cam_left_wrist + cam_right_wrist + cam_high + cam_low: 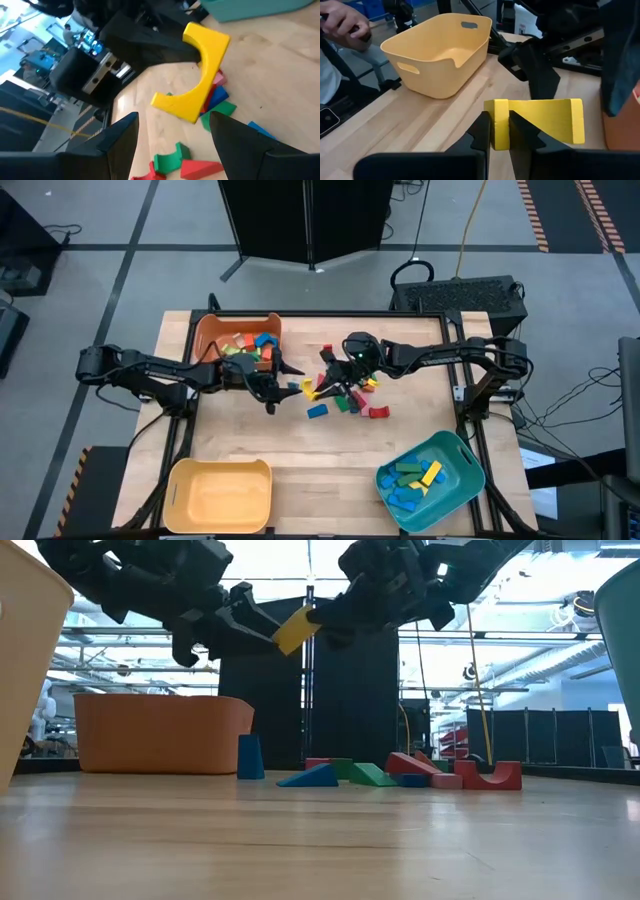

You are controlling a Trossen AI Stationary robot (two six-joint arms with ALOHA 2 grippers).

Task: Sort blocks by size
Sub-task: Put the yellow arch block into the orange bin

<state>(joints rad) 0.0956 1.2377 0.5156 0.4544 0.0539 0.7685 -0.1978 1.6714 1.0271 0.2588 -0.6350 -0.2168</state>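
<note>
Pinching 1 end of the yellow arch block (535, 122), right gripper (500, 131) faces open left gripper (175, 135).

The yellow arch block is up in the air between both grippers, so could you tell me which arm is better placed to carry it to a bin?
Probably the right: the right gripper is shut on the yellow arch block, while the left gripper is open, short of it.

No legible text, labels, brand marks, numbers or signs in any view. Checked bins, blocks, arms, table frame and the room behind: nothing readable.
</note>
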